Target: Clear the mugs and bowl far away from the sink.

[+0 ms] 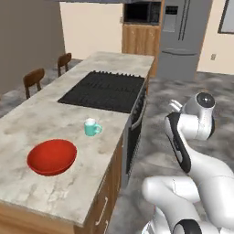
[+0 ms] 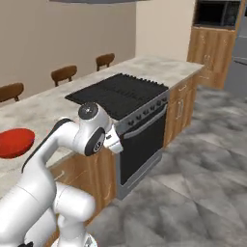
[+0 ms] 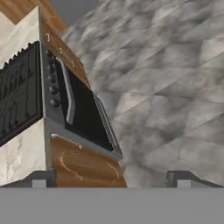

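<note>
The red bowl (image 1: pixel 51 156) sits on the marble island counter (image 1: pixel 41 114) near its front end and also shows at the left edge of the right base view (image 2: pixel 14 142). A light teal mug (image 1: pixel 92 127) stands upright just behind and right of the bowl, close to the counter's right edge. My gripper (image 3: pixel 111 180) is open with nothing between its fingertips (image 3: pixel 39 179). It hangs out over the floor to the right of the counter, well apart from the mug and the bowl, and looks down past the oven front. The sink is out of view.
A black ridged cooktop (image 1: pixel 105 89) lies in the counter beyond the mug, with the oven door and knobs (image 3: pixel 85 113) below it. Wooden chairs (image 1: pixel 34 78) line the counter's far side. A fridge (image 1: pixel 183 36) stands at the back. Grey floor (image 3: pixel 166 87) lies open to the right.
</note>
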